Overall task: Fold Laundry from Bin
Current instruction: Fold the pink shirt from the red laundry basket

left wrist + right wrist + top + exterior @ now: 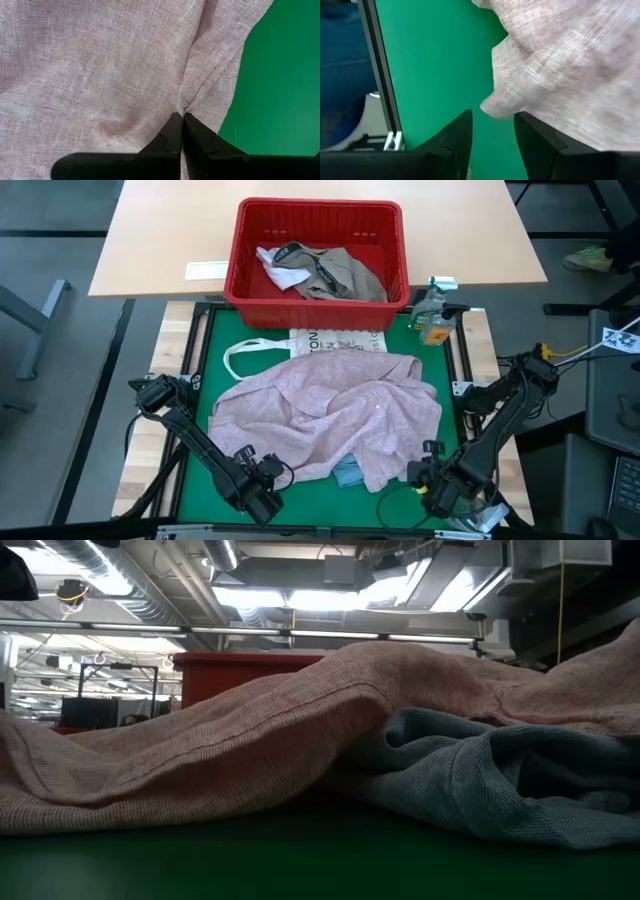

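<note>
Pale pink garment (330, 415) spread rumpled on green mat (215, 345), over a light blue piece (348, 473); more laundry in red bin (318, 212) beyond. Left gripper (179, 120) clamped shut, pinching pink hem near front-left edge. Right gripper (492, 125) parted, empty, cloth corner just at the gap. Likely light, limp, drapey, non-slippery; best taken at corners or hem.

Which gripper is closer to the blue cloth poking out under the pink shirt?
Right. The right gripper sits open just beside the blue cloth; the left gripper, shut on the pink shirt, is farther off on its other side.
</note>
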You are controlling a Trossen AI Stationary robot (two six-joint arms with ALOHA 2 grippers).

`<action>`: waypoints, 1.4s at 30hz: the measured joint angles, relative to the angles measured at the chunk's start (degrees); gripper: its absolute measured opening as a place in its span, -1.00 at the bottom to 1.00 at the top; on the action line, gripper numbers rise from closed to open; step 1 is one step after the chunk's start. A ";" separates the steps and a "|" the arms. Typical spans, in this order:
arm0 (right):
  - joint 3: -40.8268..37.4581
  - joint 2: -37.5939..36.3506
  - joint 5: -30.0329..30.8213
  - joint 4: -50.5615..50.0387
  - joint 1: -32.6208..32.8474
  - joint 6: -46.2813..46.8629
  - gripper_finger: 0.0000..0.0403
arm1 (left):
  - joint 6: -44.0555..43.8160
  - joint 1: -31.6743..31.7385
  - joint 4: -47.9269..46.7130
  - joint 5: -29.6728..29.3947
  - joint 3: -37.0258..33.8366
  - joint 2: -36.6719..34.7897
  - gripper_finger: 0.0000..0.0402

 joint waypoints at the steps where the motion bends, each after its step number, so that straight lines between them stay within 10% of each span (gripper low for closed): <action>1: -1.00 0.00 -0.40 1.69 0.05 1.19 -0.28 | 0.00 0.00 -0.02 -0.02 0.00 0.00 -1.00; 42: -5.51 4.17 20.43 5.26 9.11 25.31 -0.30 | 0.26 -0.02 0.18 -0.22 0.00 -0.02 -1.00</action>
